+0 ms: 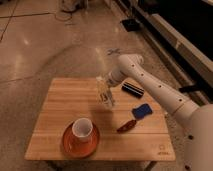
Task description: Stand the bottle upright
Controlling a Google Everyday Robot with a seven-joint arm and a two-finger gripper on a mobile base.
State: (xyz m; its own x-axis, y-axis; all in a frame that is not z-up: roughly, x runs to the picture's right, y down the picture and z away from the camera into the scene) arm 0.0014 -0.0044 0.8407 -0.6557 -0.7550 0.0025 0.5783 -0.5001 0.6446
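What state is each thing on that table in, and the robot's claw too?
Gripper: over the table's middle, at the bottle.
Bottle: near upright, at the gripper.
Cup: upright on the plate.
Plate: flat, bearing the cup.
Black object: lying flat.
Red object: lying flat.
Blue object: lying flat.

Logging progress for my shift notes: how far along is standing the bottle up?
Done: the bottle looks near upright over the table. In hand: the claw is at it. Left: leaving it standing alone, claw clear; whether it touches the wood, I cannot tell.
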